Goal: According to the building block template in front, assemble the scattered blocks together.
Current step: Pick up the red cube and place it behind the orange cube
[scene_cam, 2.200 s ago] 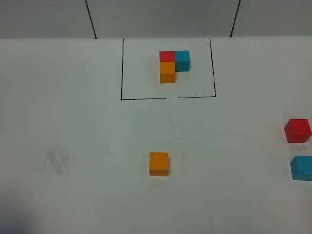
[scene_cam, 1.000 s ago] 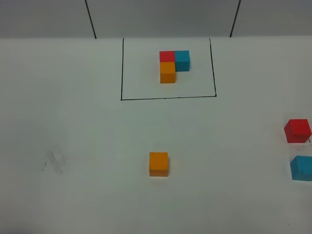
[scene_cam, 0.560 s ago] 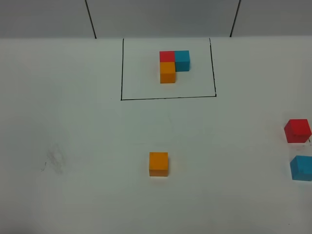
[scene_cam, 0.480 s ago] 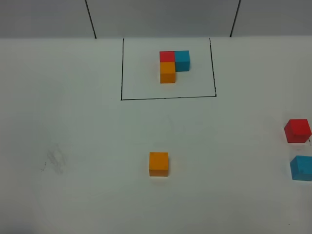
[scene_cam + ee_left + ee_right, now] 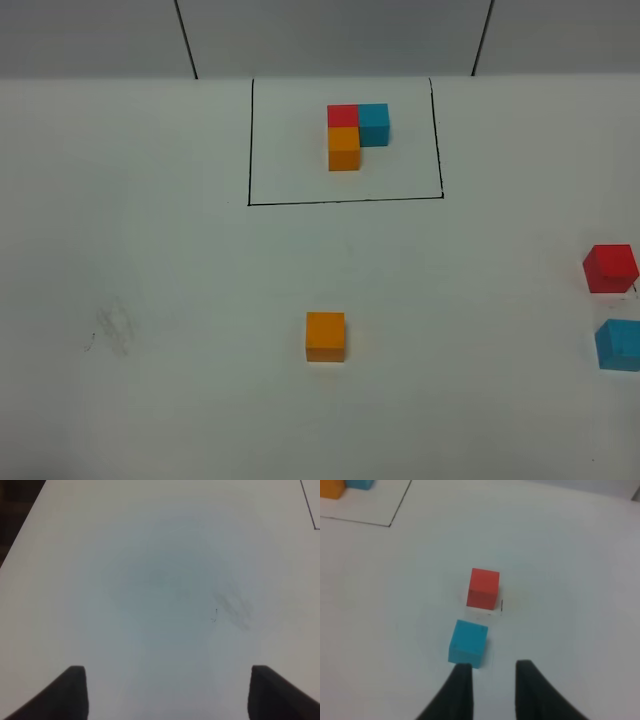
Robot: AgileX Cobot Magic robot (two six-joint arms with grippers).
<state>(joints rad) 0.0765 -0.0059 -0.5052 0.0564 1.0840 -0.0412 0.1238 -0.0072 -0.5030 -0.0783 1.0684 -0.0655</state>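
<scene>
High cam looks down on table (image 5: 150, 250); wrist cams close, R shares red cube (image 5: 483, 588).

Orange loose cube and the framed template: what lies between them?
In the exterior high view, only bare table and the frame's front line lie between the orange cube and the template.

A white table (image 5: 150, 420) bearing a faint smudge (image 5: 115, 328) meets a grey wall (image 5: 330, 35) with dark seams (image 5: 186, 40).
</scene>
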